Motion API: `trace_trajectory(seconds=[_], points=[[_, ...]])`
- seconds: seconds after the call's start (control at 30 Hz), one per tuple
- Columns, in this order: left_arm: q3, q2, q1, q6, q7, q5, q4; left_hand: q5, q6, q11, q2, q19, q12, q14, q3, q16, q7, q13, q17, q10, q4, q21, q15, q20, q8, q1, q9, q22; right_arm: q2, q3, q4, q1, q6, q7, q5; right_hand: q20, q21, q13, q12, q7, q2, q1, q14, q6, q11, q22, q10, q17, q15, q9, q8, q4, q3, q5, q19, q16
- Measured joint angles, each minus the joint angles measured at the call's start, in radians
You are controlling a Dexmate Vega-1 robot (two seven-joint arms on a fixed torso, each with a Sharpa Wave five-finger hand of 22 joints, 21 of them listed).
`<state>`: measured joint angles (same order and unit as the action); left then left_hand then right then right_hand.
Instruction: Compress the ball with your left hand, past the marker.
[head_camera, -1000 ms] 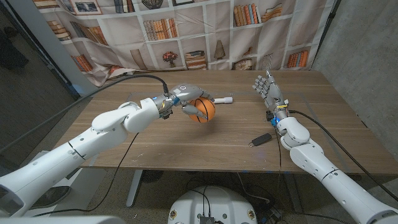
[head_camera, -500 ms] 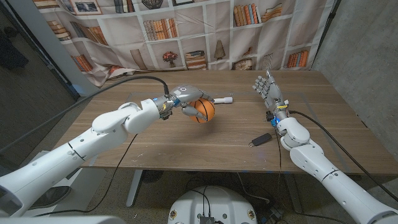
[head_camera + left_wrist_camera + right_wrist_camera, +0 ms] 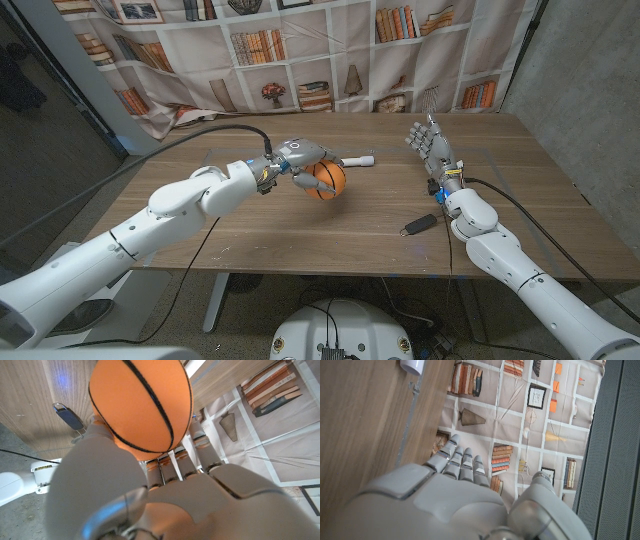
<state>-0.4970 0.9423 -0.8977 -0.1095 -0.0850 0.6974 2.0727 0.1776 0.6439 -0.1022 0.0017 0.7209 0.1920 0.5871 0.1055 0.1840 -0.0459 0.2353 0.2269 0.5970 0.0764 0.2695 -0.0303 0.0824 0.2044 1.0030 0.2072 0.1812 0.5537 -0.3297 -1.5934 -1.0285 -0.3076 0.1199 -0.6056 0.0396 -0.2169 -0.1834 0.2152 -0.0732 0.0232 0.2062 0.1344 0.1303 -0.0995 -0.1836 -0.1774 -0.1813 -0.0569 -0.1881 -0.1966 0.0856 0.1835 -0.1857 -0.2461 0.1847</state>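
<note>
Ball (image 3: 327,177), orange with black seams, sits gripped in the left robot hand (image 3: 298,160) above the counter (image 3: 300,230), near the white marker (image 3: 358,160). Right robot hand (image 3: 430,145) stands empty, fingers apart.

This looks like a robot test room, not a home: the bookshelves are only printed on a hanging cloth (image 3: 300,60), beside a bare concrete wall (image 3: 585,70) and a plain wooden table (image 3: 350,225).
</note>
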Motion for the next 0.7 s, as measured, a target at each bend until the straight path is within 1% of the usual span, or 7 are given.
trace_trajectory(seconds=[0.13,0.2,0.37,0.43,0.57,0.6,0.7], points=[[0.0,0.0,-0.004,0.006,0.0,-0.003,-0.002,0.0,-0.003,0.0,0.001,0.0,0.0,0.0,0.0,0.0,0.0,0.0,-0.002,0.0,0.0,0.0,0.0,0.0,0.0,-0.007,0.0,0.0,0.001,-0.002,-0.001,0.001,0.006,-0.001,-0.001,0.0,0.0,0.0,0.0,0.0,0.0,0.0,0.0,0.0,0.0,0.0,0.0,0.0,0.0,0.0,0.0,0.0,0.0,0.0,0.0,0.0],[0.0,0.0,-0.008,0.01,0.0,-0.007,-0.004,0.0,-0.004,-0.002,0.0,-0.006,0.0,-0.004,-0.003,0.0,0.0,0.0,-0.004,-0.002,0.003,-0.002,-0.003,0.006,0.0,-0.013,-0.001,0.0,0.003,-0.003,-0.002,0.001,0.012,-0.003,-0.003,0.0,0.0,0.0,0.0,0.0,0.0,0.0,0.0,0.0,0.0,0.0,0.0,0.0,0.0,0.0,0.0,0.0,0.0,0.0,0.0,0.0],[0.0,0.0,-0.014,0.016,0.0,-0.013,-0.007,0.0,-0.009,-0.005,-0.004,-0.008,0.0,-0.013,-0.003,0.0,-0.002,0.0,-0.004,-0.005,0.003,-0.004,0.002,0.008,0.0,-0.017,-0.003,0.0,0.007,-0.004,-0.004,0.001,0.022,-0.005,-0.006,0.0,0.0,0.0,0.0,0.0,0.0,0.0,0.0,0.0,0.0,0.0,0.0,0.0,0.0,0.0,0.0,0.0,0.0,0.0,0.0,0.0],[0.0,0.0,-0.017,0.022,0.0,-0.017,-0.008,0.0,-0.009,-0.006,-0.008,-0.011,0.0,-0.017,-0.004,0.0,-0.002,0.0,-0.004,-0.006,0.01,-0.004,0.004,0.011,-0.002,-0.021,-0.003,0.0,0.009,-0.006,-0.007,0.001,0.026,-0.006,-0.007,0.0,0.0,0.0,0.0,0.0,0.0,0.0,0.0,0.0,0.0,0.0,0.0,0.0,0.0,0.0,0.0,0.0,0.0,0.0,0.0,0.0],[0.0,0.002,-0.022,0.03,0.002,-0.022,-0.009,0.004,-0.017,-0.007,-0.017,-0.022,-0.004,-0.038,-0.009,0.0,-0.004,0.0,-0.009,-0.029,0.014,-0.015,-0.002,0.014,-0.004,-0.03,-0.004,0.0,0.01,-0.007,-0.008,0.002,0.031,-0.007,-0.009,0.0,0.0,0.0,0.0,0.0,0.0,0.0,0.0,0.0,0.0,0.0,0.0,0.0,0.0,0.0,0.0,0.0,0.0,0.0,0.0,0.0],[0.0,0.002,-0.023,0.031,0.003,-0.022,-0.009,0.004,-0.018,-0.008,-0.017,-0.025,-0.004,-0.044,-0.009,0.0,-0.004,0.0,-0.009,-0.035,0.014,-0.018,0.0,0.011,-0.004,-0.03,-0.004,0.0,0.01,-0.008,-0.008,0.003,0.032,-0.008,-0.01,0.0,0.0,0.0,0.0,0.0,0.0,0.0,0.0,0.0,0.0,0.0,0.0,0.0,0.0,0.0,0.0,0.0,0.0,0.0,0.0,0.0],[0.0,0.006,-0.029,0.035,0.005,-0.022,-0.009,0.004,-0.021,-0.01,-0.013,-0.044,-0.008,-0.061,-0.008,0.0,-0.007,0.0,-0.012,-0.049,0.014,-0.022,0.0,0.015,-0.004,-0.039,-0.005,0.001,0.011,-0.008,-0.008,0.004,0.035,-0.009,-0.01,0.0,0.0,0.0,0.0,0.0,0.0,0.0,0.0,0.0,0.0,0.0,0.0,0.0,0.0,0.0,0.0,0.0,0.0,0.0,0.0,0.0]])
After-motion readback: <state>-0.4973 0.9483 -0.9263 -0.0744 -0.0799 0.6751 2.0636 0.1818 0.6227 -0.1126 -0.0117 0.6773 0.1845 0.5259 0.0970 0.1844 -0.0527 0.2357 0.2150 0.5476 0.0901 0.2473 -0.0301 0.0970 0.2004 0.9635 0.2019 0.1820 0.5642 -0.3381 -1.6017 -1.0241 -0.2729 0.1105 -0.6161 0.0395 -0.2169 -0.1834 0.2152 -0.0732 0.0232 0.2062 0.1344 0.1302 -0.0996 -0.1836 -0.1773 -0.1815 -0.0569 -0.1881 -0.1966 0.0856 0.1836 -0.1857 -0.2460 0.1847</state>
